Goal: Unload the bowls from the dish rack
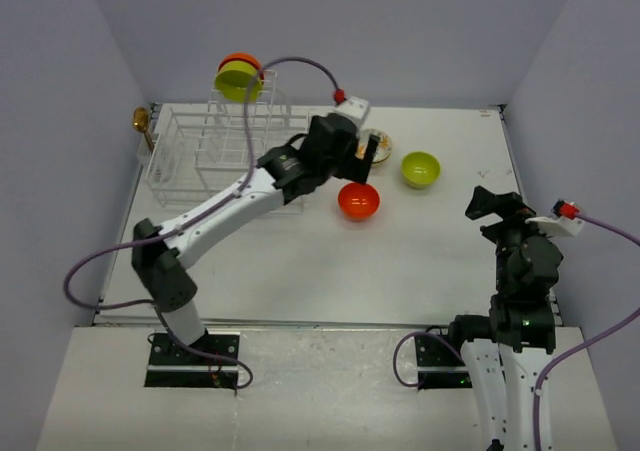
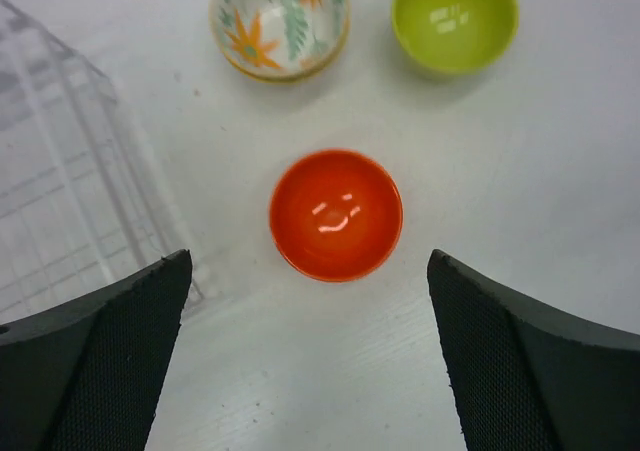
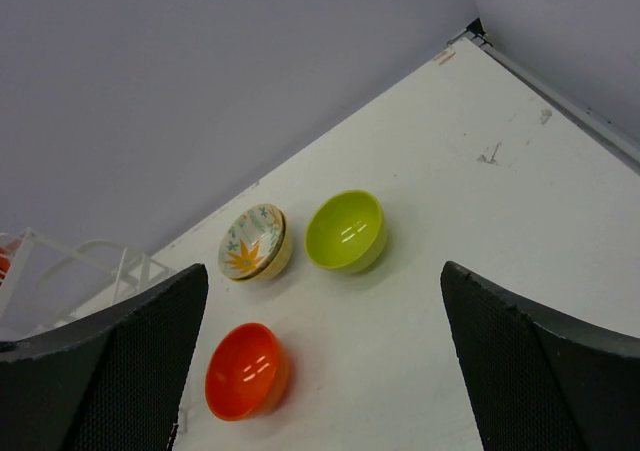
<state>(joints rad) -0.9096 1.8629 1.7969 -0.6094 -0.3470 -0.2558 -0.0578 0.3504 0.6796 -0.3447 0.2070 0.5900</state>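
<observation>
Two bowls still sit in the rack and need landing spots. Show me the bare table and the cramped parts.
Widest bare stretch: the table on the near side of the orange bowl. Also free: the far right corner beyond the lime-green bowl. Crowded: from the dish rack across to the floral bowl, under the left arm.

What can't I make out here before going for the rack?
Top view: the racked orange bowl is mostly behind the racked lime-green bowl on the dish rack; anything behind them is hidden.
Top view: the left gripper covers part of the floral bowl.
Left wrist view: the rack is cut by the left edge, its bowls out of frame.
Top view: the gold object beside the rack is too small to identify.
</observation>
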